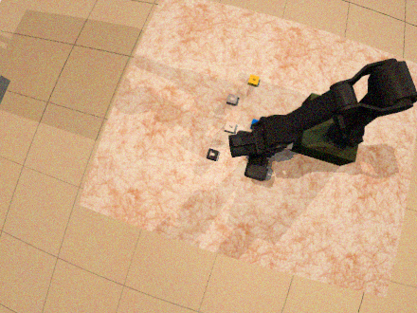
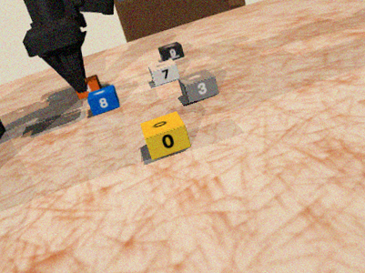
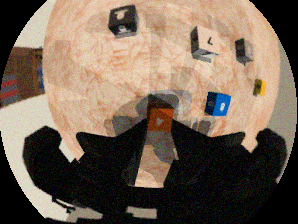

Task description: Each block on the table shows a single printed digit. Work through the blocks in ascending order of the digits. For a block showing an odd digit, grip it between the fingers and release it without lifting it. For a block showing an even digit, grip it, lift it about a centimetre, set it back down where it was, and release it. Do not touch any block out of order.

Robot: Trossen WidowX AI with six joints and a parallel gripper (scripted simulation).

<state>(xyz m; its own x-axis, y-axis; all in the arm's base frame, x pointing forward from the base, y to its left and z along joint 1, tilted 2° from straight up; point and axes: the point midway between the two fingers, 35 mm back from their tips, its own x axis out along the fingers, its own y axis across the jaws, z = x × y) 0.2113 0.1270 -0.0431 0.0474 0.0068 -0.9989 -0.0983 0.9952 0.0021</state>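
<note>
My gripper [image 2: 82,89] [image 3: 158,121] is low at the table, shut on the orange block [image 2: 95,81] [image 3: 160,114], with a fingertip against each side. The block's digit is not clearly legible and it is hidden in the top view. The blue block [image 1: 254,120] [image 2: 103,102] [image 3: 218,104] shows 8 and stands close beside it. The yellow block [image 1: 254,80] [image 2: 166,142] [image 3: 259,87] shows 0. The grey block [image 1: 232,100] [image 2: 199,89] [image 3: 244,51] shows 3. The white block [image 1: 230,128] [image 2: 164,75] [image 3: 205,42] shows 7. The black block [image 1: 212,155] [image 2: 171,51] [image 3: 123,21] shows 9.
The arm [image 1: 303,119] covers part of the table right of the blue block in the top view. A brown cabinet [image 2: 178,14] [image 3: 30,65] stands beyond the table edge.
</note>
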